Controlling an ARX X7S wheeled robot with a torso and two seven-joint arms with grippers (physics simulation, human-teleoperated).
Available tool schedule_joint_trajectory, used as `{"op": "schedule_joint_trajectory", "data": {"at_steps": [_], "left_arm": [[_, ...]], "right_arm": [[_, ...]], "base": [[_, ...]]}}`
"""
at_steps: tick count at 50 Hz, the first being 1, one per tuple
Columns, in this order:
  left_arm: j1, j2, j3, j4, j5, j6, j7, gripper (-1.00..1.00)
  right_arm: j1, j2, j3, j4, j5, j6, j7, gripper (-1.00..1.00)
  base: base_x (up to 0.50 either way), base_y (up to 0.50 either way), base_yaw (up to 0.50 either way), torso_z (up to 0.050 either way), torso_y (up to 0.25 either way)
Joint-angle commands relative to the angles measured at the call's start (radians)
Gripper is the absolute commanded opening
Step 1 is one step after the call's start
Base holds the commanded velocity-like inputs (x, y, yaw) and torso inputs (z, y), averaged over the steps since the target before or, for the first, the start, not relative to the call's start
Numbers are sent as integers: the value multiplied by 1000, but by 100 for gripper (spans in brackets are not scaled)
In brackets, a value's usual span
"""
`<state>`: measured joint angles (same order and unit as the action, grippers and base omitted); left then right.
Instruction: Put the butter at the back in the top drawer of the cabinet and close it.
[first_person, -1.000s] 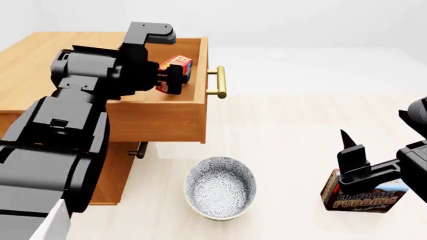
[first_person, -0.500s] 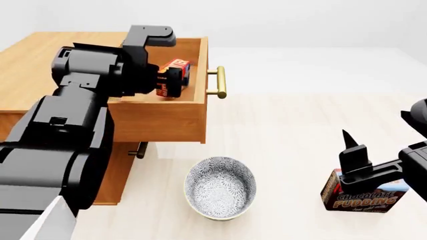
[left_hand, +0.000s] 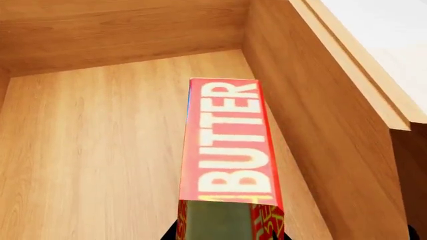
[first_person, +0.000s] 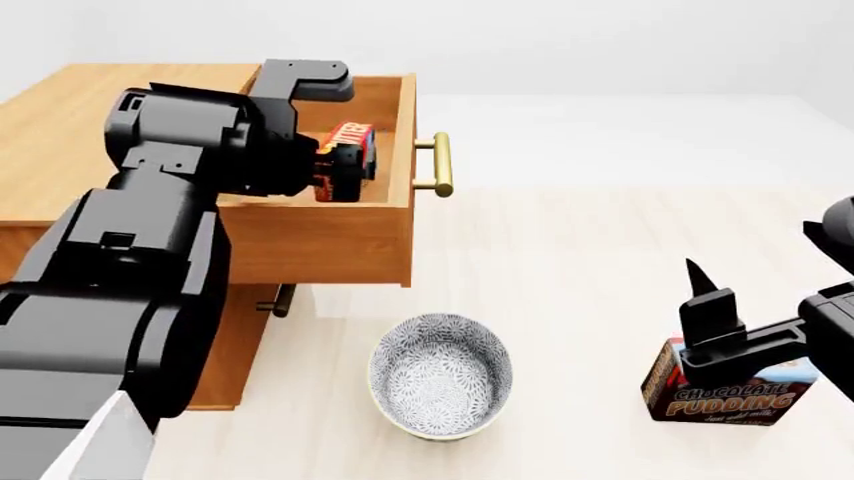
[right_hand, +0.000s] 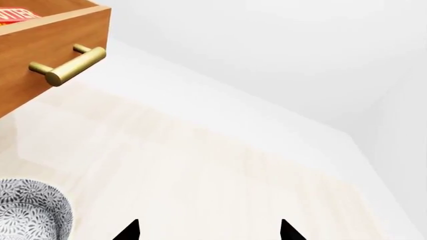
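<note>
The butter (left_hand: 227, 145), a red carton with white letters, is held inside the open top drawer (first_person: 314, 240), close to the drawer's front panel. My left gripper (first_person: 340, 165) is shut on the butter (first_person: 352, 138); only the dark tips of its fingers show beside the carton in the left wrist view. The drawer juts out of the wooden cabinet (first_person: 80, 130), its brass handle (first_person: 437, 165) pointing right. My right gripper (first_person: 701, 300) hovers open just above the chocolate pudding box (first_person: 727, 395), holding nothing. In the right wrist view its fingertips (right_hand: 130, 231) stand wide apart.
A patterned grey bowl (first_person: 441, 375) sits on the pale floor in front of the cabinet, also at the right wrist view's edge (right_hand: 30, 215). A lower drawer's handle (first_person: 278, 298) pokes out under the open drawer. The drawer's handle (right_hand: 67, 65) shows in the right wrist view.
My left gripper has sunk lower into the drawer with the butter, which now sits deeper behind the drawer's side wall. The right arm has barely moved.
</note>
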<state>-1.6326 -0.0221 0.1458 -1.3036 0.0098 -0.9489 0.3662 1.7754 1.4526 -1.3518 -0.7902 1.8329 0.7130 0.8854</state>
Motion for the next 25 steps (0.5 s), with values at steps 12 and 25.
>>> {"op": "schedule_joint_trajectory", "data": {"at_steps": [12,25], "left_arm": [[-25,-3,-19,-5,-20,-9,-2,100],[-48,-7,-26,-5,-17,-9,-15,100]], "right_arm": [[-12,2,7,1,-5,-1,-2,100],[-12,10,16,-5,3,3,1,100]], "base": [[0,0,0,0,1],[0,0,0,0,0]]}}
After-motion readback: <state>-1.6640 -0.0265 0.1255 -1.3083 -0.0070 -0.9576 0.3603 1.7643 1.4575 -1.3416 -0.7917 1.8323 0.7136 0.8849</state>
